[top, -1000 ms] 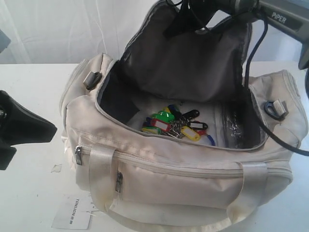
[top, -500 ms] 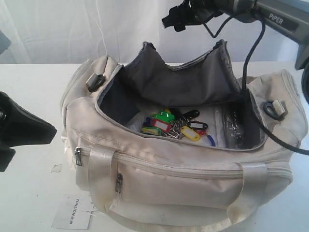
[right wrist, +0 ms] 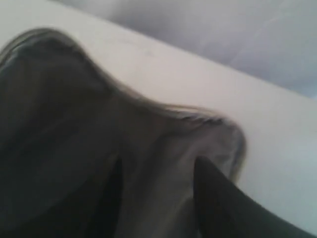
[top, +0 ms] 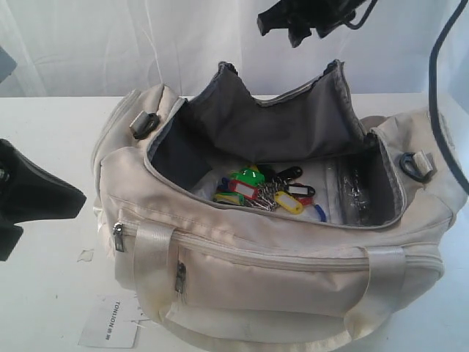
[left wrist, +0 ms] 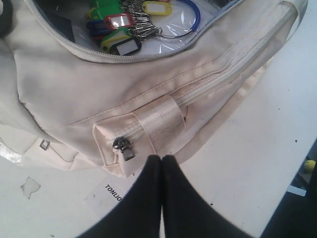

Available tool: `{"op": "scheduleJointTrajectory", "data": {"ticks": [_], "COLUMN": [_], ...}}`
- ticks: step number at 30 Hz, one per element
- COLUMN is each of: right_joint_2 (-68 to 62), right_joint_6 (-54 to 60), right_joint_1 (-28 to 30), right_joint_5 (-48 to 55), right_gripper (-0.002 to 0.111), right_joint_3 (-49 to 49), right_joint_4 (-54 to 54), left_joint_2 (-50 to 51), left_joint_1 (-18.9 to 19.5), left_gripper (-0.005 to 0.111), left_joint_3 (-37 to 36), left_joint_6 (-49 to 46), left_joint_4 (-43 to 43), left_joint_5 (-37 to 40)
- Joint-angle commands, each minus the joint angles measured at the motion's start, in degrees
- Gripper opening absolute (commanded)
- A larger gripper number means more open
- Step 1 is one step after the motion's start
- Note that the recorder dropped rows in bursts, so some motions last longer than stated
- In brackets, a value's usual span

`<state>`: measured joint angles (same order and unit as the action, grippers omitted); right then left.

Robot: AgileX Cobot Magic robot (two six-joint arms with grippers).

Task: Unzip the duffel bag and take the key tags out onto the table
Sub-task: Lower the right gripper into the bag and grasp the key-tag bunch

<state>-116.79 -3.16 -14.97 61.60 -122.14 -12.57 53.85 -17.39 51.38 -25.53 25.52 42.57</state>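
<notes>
The cream duffel bag (top: 278, 257) sits on the white table (top: 44, 132) with its top unzipped and its grey-lined flap (top: 278, 121) slumped upright at the back. The key tags (top: 264, 192), coloured plastic on metal rings, lie on the bag's floor, also seen in the left wrist view as key tags (left wrist: 124, 29). My right gripper (top: 283, 29) hangs open above the flap, holding nothing; its fingers (right wrist: 203, 171) frame the grey lining (right wrist: 74, 124). My left gripper (left wrist: 162, 159) is shut and empty, just off the bag's front corner near a zipper pull (left wrist: 124, 148).
A white paper label (top: 108, 323) lies on the table by the bag's front left corner. A small scrap (top: 86, 254) lies nearby. Black strap clips (top: 414, 165) sit on the bag's ends. A black cable (top: 440, 88) trails down at the right.
My right gripper has let go of the flap and risen, shifting a little right. The flap, held high a second ago, has dropped and slumped. The left arm has not moved.
</notes>
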Motion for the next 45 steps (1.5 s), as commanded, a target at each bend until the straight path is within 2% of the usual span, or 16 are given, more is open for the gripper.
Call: {"op": "scheduleJointTrajectory", "data": {"ticks": [1, 9, 22, 26, 39, 42, 45], "right_joint_2": [1.38, 2.02, 6.62, 8.71, 8.85, 8.07, 6.75], "right_joint_6": [9.11, 13.54, 13.94, 13.94, 13.77, 11.25, 10.15], "right_joint_1": [0.18, -0.42, -5.14, -5.69, -5.69, -5.58, -5.49], "right_joint_5": [7.17, 8.36, 8.36, 3.93, -7.62, -9.28, -7.11], "right_gripper": [0.032, 0.026, 0.025, 0.025, 0.026, 0.03, 0.043], "right_joint_3": [-0.47, 1.86, 20.87, 26.42, 28.27, 28.27, 28.27], "right_joint_4": [12.57, 24.59, 24.37, 24.26, 22.41, 20.25, 18.19], "left_joint_2": [-0.57, -0.57, -0.57, -0.57, -0.47, -0.47, -0.47], "left_joint_1": [0.12, 0.12, 0.12, 0.12, 0.12, 0.12, 0.12], "left_gripper": [0.0, 0.0, 0.0, 0.0, 0.0, 0.0, 0.0], "left_joint_3": [-0.25, -0.25, -0.25, -0.25, -0.49, -0.75, -0.74], "left_joint_6": [-0.35, -1.3, -1.39, -1.39, -1.39, -1.39, -1.39], "left_joint_4": [1.0, 1.0, 1.0, 1.0, 1.0, 1.0, 1.0], "left_joint_5": [0.52, 0.25, 0.15, 0.15, -0.33, -0.67, -0.78]}}
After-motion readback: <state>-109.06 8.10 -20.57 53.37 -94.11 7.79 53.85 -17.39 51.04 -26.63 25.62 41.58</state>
